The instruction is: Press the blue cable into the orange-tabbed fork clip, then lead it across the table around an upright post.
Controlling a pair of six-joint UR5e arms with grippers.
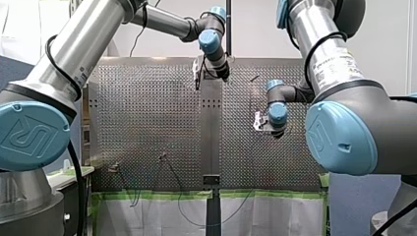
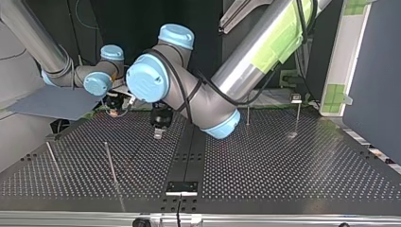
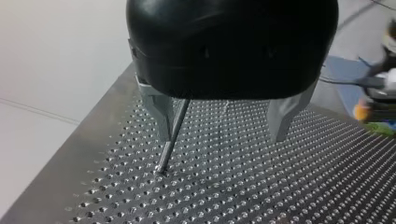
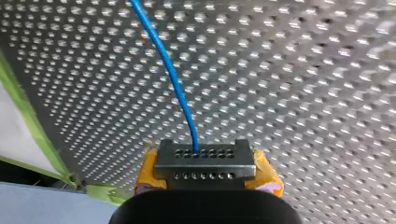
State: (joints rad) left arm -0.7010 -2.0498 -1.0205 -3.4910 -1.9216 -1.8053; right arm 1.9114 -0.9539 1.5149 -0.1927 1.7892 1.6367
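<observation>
In the right wrist view my right gripper (image 4: 204, 163) holds the orange-tabbed clip, a metal block with holes, from which the blue cable (image 4: 170, 74) runs on ahead of the fingers over the perforated table (image 4: 303, 93). The front view has this gripper (image 1: 258, 123) low over the table at the right of its middle. My left gripper (image 3: 219, 119) is black with metal fingers, open and holding nothing, above the table's far middle (image 1: 198, 73). A thin upright post (image 3: 169, 142) stands just inside one of its fingers.
In the top view several thin upright posts stand on the table: two at the left (image 2: 111, 163) (image 2: 52, 158), two at the back right (image 2: 248, 113) (image 2: 297, 113). Green tape (image 1: 147, 195) lines the table's edge. Thin dark wires (image 1: 172, 177) hang over it.
</observation>
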